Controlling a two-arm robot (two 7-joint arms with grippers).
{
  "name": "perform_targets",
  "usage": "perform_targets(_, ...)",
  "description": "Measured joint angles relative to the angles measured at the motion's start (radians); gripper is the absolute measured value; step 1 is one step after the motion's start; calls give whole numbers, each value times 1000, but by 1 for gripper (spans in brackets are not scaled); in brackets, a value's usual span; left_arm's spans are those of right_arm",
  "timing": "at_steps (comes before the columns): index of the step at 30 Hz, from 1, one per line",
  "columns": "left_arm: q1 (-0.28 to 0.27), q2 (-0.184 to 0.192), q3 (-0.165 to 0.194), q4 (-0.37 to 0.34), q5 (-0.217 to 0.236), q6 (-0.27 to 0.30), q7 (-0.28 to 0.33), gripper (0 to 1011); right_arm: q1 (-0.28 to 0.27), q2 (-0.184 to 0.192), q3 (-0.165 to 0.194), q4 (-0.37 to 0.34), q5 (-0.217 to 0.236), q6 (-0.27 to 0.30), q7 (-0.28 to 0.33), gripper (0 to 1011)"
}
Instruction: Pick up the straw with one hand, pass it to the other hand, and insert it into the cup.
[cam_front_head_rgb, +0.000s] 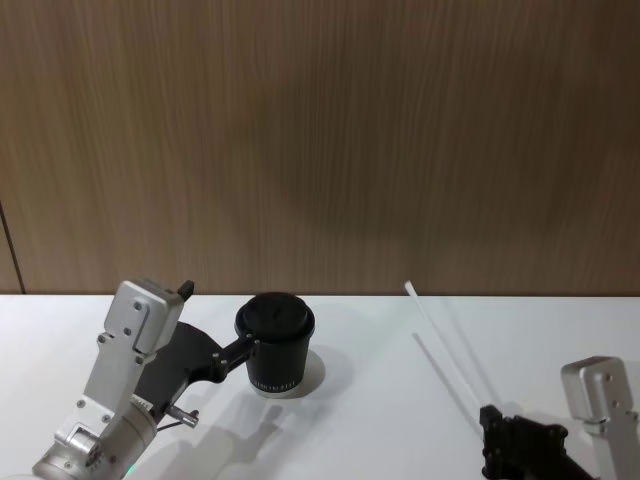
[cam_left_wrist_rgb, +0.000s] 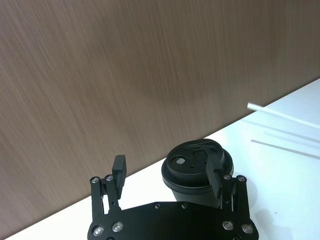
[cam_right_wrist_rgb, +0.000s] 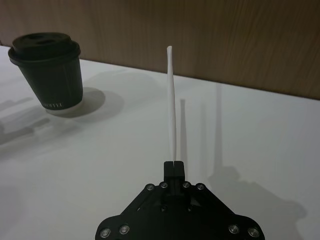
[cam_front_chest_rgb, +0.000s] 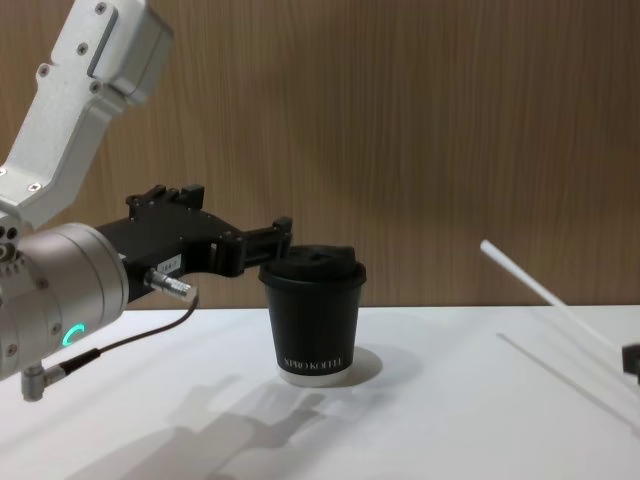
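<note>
The black lidded cup (cam_front_head_rgb: 277, 350) stands upright on the white table (cam_front_head_rgb: 380, 420), left of centre. My left gripper (cam_front_head_rgb: 220, 318) hovers at the cup's left side at lid height, open, with one finger (cam_left_wrist_rgb: 216, 176) against the rim; nothing sits between its fingers. In the left wrist view the left gripper (cam_left_wrist_rgb: 167, 172) has the cup (cam_left_wrist_rgb: 192, 160) beside that finger. My right gripper (cam_front_head_rgb: 490, 418), low at the right, is shut on the lower end of the white straw (cam_front_head_rgb: 445, 345), which slants up and away. From the right wrist, the right gripper (cam_right_wrist_rgb: 174, 166) pinches the straw (cam_right_wrist_rgb: 172, 100).
A wood-panelled wall (cam_front_head_rgb: 320, 140) rises directly behind the table. Bare tabletop lies between the cup (cam_front_chest_rgb: 315, 320) and the straw (cam_front_chest_rgb: 530, 280). The straw's thin shadows stripe the table on the right.
</note>
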Motion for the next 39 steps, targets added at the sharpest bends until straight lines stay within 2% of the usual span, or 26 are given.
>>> perform_targets(9,0,0,0,0,0,0,0,1003,7,15,10,2,-6,-127,43,0)
perform_targets(11,0,0,0,0,0,0,0,1003,12,25,13,4,-4,-176,66,0)
perform_targets(12,0,0,0,0,0,0,0,1003,12,25,13,4,-4,-176,66,0)
perform_targets(18,0,0,0,0,0,0,0,1003,29,49,18,10,14,-271,120,0)
perform_targets(21,0,0,0,0,0,0,0,1003,44,66,19,16,32,-330,165,0)
perform_targets(25,0,0,0,0,0,0,0,1003,59,79,19,23,50,-370,201,0)
perform_targets(28,0,0,0,0,0,0,0,1003,80,95,16,31,74,-416,248,0)
perform_targets(39,0,0,0,0,0,0,0,1003,140,122,-3,46,162,-496,372,0)
